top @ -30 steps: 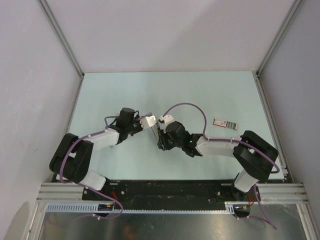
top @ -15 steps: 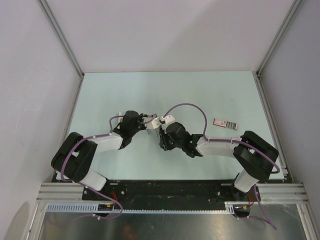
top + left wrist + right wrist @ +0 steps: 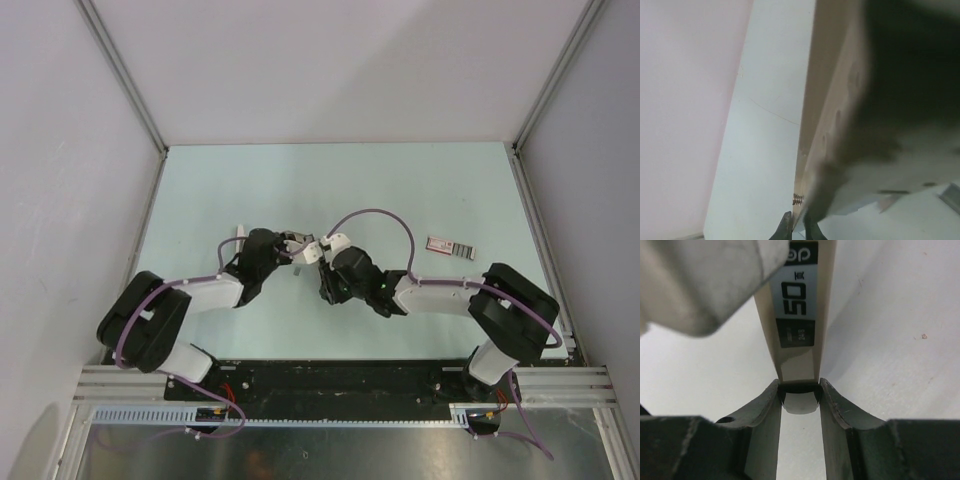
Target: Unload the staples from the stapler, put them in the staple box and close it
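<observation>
The stapler (image 3: 319, 263) is held above the table between both grippers. In the right wrist view it is a narrow pale bar with a black label reading "50" (image 3: 797, 320), and my right gripper (image 3: 799, 390) is shut on its near end. In the left wrist view my left gripper (image 3: 798, 231) has its dark fingertips (image 3: 784, 229) pinched on a thin edge of the stapler (image 3: 822, 125), just below a small coil spring (image 3: 798, 199). In the top view the left gripper (image 3: 304, 247) and the right gripper (image 3: 325, 256) nearly touch. No staples show inside the stapler.
A small red-and-white box (image 3: 441, 244) lies on the pale green table (image 3: 250, 180) to the right, with a short grey ribbed strip (image 3: 464, 252) at its right end. Grey walls and metal frame posts close the table in.
My left arm has risen a little, its gripper still shut on the stapler beside the right gripper. The right gripper has barely moved.
</observation>
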Motion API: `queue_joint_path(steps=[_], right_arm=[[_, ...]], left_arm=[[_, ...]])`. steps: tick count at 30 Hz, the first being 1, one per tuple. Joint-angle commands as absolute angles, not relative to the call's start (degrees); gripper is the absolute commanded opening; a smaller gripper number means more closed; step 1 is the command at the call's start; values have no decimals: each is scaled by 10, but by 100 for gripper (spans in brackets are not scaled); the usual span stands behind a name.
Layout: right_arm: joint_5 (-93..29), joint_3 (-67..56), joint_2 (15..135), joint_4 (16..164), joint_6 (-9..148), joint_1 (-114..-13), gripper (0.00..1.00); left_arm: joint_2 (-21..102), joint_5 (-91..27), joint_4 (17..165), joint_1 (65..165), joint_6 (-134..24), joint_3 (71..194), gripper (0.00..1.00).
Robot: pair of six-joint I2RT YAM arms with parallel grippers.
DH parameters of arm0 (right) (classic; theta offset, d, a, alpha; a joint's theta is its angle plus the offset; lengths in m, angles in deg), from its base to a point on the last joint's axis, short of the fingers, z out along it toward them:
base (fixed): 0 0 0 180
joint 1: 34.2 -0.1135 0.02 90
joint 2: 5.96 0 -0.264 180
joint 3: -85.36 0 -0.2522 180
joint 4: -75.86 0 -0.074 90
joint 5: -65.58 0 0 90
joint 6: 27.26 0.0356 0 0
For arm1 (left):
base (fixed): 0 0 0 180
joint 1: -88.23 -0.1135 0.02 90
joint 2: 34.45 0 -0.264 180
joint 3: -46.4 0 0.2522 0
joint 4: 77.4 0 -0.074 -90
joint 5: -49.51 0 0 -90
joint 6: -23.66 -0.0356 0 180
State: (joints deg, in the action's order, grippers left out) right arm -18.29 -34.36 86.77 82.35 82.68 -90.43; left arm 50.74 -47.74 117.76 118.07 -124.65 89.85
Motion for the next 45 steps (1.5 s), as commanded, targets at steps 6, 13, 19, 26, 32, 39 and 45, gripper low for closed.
queue_joint_path(steps=[6,13,19,26,32,39,45], right_arm=[[-213,-302,796,758,902,-854,0],[-253,-266,812,718,947,-808,0],[-245,-228,833,740,945,-787,0],[-244,-142,904,844,933,-744,0],[-214,-64,982,921,894,-728,0],[-156,40,1055,1012,863,-739,0],[-101,168,1137,1110,847,-773,0]], left_arm=[[393,-308,944,1194,-1007,1008,6],[391,-134,845,1195,-883,1057,18],[398,-93,831,1194,-820,1078,34],[374,-90,821,1158,-768,1089,63],[361,-82,820,1075,-750,1081,66],[319,-80,821,1021,-754,1047,68],[311,-80,819,998,-762,1037,68]])
